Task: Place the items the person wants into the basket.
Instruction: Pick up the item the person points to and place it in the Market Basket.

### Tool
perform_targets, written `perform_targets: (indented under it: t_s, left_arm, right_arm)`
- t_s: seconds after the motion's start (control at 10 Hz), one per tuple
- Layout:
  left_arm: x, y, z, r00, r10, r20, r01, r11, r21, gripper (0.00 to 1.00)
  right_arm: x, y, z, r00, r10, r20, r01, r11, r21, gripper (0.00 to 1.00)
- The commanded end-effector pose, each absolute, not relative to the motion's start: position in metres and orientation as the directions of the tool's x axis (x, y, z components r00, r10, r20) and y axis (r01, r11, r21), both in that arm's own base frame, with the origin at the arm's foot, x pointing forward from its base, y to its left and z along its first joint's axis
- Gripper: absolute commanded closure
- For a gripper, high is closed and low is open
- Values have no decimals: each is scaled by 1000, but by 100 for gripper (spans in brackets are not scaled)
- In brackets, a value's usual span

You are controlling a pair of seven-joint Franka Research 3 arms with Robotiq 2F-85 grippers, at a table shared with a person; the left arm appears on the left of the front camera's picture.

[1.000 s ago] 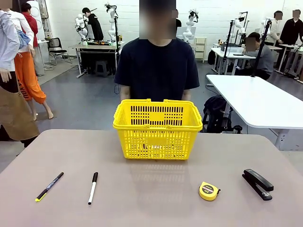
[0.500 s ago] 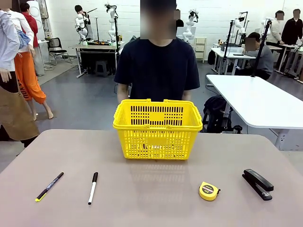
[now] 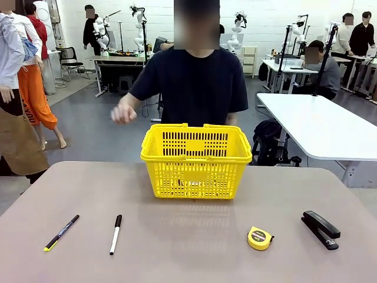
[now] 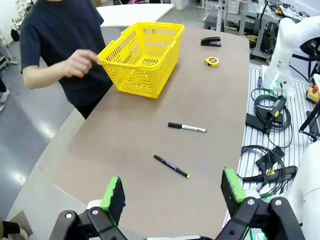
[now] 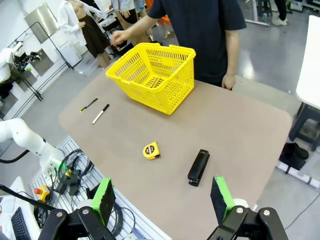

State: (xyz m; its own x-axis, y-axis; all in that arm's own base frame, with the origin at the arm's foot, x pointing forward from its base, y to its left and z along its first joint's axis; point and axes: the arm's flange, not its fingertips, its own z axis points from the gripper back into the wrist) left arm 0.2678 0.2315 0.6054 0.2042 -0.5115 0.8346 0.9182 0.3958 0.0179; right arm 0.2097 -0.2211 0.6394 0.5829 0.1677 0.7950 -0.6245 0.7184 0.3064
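Your left gripper (image 4: 173, 192) sits at the bottom of the left wrist view with its jaws spread wide, holding and touching nothing. Your right gripper (image 5: 162, 197) is just as released, with bare table (image 3: 194, 247) beyond its green pads.

In the front view:
- **Basket:** the yellow basket (image 3: 196, 177) stands at centre, toward the far edge. The person (image 3: 197, 82) is behind it, with one hand (image 3: 122, 112) raised upper left of its rim.
- **Lower left:** the white marker with a black cap (image 3: 115, 234) lies here. The black pen with a yellow tip (image 3: 61, 232) is farther left, nearer that table edge.
- **Lower right:** the black stapler (image 3: 321, 229) rests close to the right edge, with the yellow tape measure (image 3: 260, 238) to its left.
- **Open room:** you have open tabletop between marker and tape measure, in front of the basket.
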Motion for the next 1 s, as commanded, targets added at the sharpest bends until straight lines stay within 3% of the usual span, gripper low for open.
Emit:
perform_targets:
  t_s: [0.0,0.9]
  left_arm:
    - [268,231,607,173,-505,846,923,382,39,0]
    - [269,230,606,203,-506,838,917,399,19,0]
  right_arm:
    - [210,-220,641,568,163,807,-639,705,308,0]
    - [210,-220,641,568,163,807,-639,705,308,0]
